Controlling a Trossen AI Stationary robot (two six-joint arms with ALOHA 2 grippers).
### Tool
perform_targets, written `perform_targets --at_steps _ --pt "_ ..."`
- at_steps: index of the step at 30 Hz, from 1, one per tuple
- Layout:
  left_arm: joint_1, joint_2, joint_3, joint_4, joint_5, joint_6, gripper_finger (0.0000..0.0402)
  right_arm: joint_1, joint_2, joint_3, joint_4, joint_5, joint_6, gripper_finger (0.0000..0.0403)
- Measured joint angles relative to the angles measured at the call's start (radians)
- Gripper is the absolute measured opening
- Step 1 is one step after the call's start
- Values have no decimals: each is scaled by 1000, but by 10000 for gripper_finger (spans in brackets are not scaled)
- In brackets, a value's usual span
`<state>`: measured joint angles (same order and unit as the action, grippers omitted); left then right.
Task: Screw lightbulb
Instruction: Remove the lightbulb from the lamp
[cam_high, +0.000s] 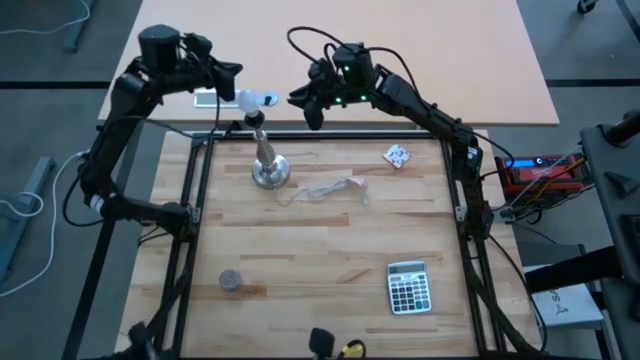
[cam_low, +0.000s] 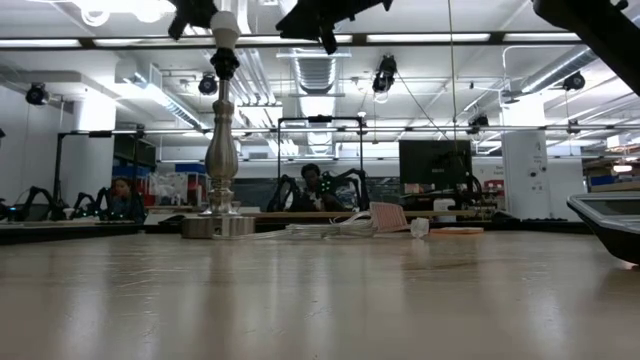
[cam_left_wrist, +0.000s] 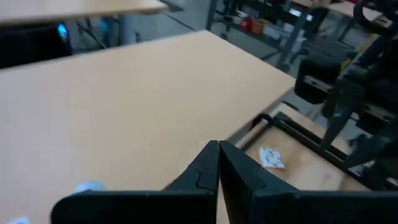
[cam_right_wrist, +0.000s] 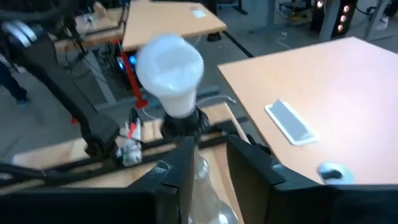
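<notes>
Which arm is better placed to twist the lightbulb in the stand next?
Probably the right. Its end effector is open just beside the lightbulb atop the stand. The left end effector is shut and faces away from it.

Calculator (cam_low: 612, 222) cut off at frame edge.

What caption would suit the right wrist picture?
White lightbulb seated in the stand's socket, the right gripper just beside it with jaws open.

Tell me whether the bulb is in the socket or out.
In: the bulb sits upright in the stand's black socket, clear of both hands.
</notes>
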<state>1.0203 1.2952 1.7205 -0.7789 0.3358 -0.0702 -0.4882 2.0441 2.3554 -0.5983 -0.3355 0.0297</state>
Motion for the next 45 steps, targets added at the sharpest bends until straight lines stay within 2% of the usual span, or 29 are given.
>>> perform_targets --at_steps 9,12,17,25,29,34,37,42,45 --pt "68 71 -1 -4 314 85 2 -16 0 0 -102 -24 -84 126" --pt "102 74 -1 -50 329 85 1 -22 0 0 -102 -63 -102 130" --pt "143 60 -1 -131 302 111 1 -22 8 0 -99 -65 -114 126" --pt "159 29 -19 -453 296 364 6 -32 32 -2 -51 -65 -8 118" --pt "159 -19 -112 -458 310 424 1 -39 32 -2 -30 -59 19 126" --pt "159 -101 -326 -400 310 429 6 -43 32 -2 -26 -58 58 134" --pt "155 -174 -473 -301 312 410 6 -43 32 -2 -32 -58 65 137" --pt "101 -278 -708 69 323 235 1 -43 32 -2 -32 -57 68 134" --pt "79 -337 -836 307 325 198 4 -43 32 -2 -32 -57 69 130"
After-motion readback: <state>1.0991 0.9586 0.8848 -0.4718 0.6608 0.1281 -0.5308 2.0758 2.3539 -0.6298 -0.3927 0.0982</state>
